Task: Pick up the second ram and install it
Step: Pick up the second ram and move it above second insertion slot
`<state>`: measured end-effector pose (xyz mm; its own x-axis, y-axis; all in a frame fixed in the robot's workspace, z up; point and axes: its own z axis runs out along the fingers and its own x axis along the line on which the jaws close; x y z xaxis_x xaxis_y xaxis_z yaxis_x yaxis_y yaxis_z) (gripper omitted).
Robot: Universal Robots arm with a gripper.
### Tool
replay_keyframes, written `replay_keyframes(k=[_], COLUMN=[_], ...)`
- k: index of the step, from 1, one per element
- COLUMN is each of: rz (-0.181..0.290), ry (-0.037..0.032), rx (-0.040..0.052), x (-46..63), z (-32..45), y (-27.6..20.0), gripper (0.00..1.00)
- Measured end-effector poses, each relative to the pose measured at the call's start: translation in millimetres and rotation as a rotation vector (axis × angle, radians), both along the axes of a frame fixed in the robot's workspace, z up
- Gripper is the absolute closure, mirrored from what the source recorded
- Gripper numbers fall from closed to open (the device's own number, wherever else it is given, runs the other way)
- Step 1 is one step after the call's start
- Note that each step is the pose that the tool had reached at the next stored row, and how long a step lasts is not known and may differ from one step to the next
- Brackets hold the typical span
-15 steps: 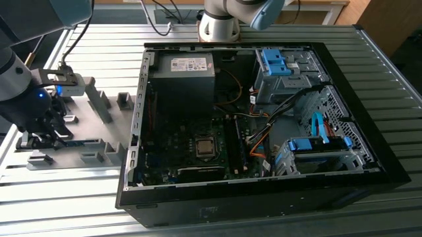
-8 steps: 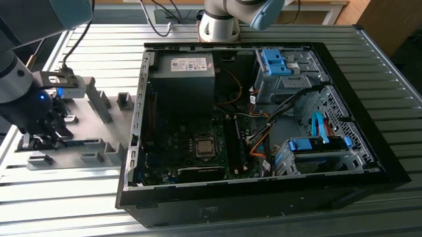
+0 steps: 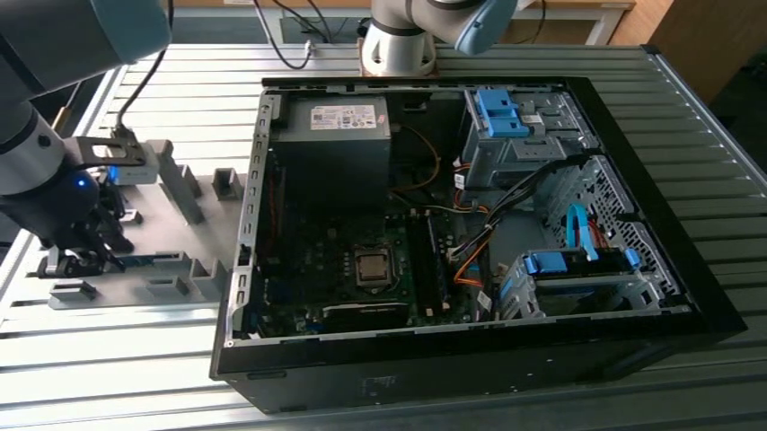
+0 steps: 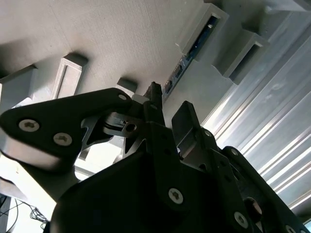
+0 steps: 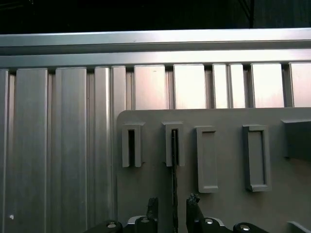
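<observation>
The pick-up looks barely begun. The second ram (image 3: 146, 259) stands on edge in the grey fixture plate (image 3: 156, 235) on the counter (image 3: 120, 377), at the exterior view's left of the open computer case (image 3: 480, 359). The tool (image 5: 173, 200) straddles it, its fingers (image 5: 153, 206) narrowly apart and apparently not clamped. Lifting the ram and seating it on the motherboard (image 3: 323, 251) remain.

one open computer case (image 3: 480, 359) lies on one slatted metal table (image 3: 180, 63). inside it are one power supply (image 3: 336, 135), one processor socket (image 3: 372, 268) and two blue drive-bay clips (image 3: 498, 112). there is one grey fixture plate (image 3: 144, 224) carrying one ram board (image 3: 150, 260), and one gripper (image 3: 84, 256) with two fingers (image 5: 153, 206). the first wrist view shows four whole fixture blocks in a row: two slotted blocks (image 5: 131, 145) and two plain blocks (image 5: 206, 159).
</observation>
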<state>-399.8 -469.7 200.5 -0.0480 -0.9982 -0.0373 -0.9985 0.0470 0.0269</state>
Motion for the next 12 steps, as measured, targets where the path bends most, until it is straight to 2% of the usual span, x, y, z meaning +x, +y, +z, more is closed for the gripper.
replay_keyframes(k=[12], rz=[0.000], ry=[0.0000], rx=[-0.0004], x=[-0.5], z=[-2.9], y=[0.2], gripper=[0.64])
